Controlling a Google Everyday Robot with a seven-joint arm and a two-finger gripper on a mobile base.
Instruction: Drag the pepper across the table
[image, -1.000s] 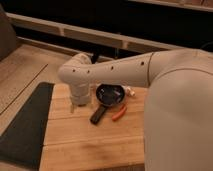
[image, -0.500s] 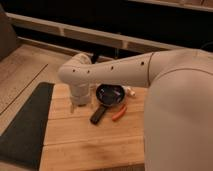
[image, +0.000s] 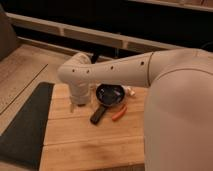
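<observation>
The pepper (image: 119, 113) is a small slender orange-red piece lying on the light wooden slatted table (image: 85, 137), just right of the black pan's handle. My white arm reaches in from the right across the table. My gripper (image: 76, 106) hangs below the arm's wrist near the table's left side, left of the pan and apart from the pepper.
A black pan (image: 110, 94) with its handle (image: 98, 114) pointing toward the front sits mid-table. A white tube with red markings (image: 131, 92) lies right of the pan. A dark grey mat (image: 24, 125) lies left of the table. A dark railing runs behind.
</observation>
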